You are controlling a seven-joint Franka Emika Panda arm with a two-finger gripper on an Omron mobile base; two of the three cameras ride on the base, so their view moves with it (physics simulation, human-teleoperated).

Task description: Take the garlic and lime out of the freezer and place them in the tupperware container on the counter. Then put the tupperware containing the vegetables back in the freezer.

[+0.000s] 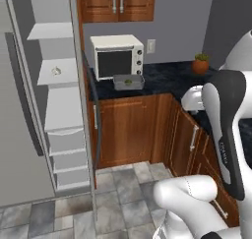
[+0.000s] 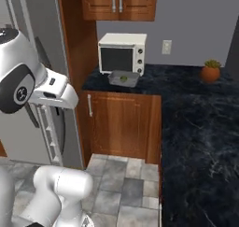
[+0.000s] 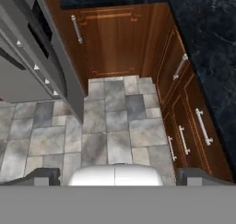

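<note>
garlic (image 1: 56,71): small off-white bulb sitting on a pale freezer shelf, 2nd one down in the left base view, on its own

lime (image 1: 128,81): little green ball already inside the tupperware container, you can see it from the right base view too

tupperware container (image 1: 129,81): shallow translucent grey tub on the counter, right in front of the toaster oven, just beside it

freezer (image 1: 58,110): door swung open, white-grey shelves up top and drawers lower down, long dark handle on the door

counter (image 2: 196,123): black speckled stone, L-shaped, over brown wooden cabinet doors

gripper (image 3: 115,174): 2 dark tips spread as wide as they go at the bottom of the hand view, nothing between them, looking down at the grey floor tiles and cabinet fronts, well away from freezer shelves and tub

toaster oven (image 1: 117,55): cream box with a dark window, back of the counter

potted plant (image 1: 200,64): small orange pot, further along the counter

wall outlet (image 1: 150,46): on the grey wall beside the oven
</note>
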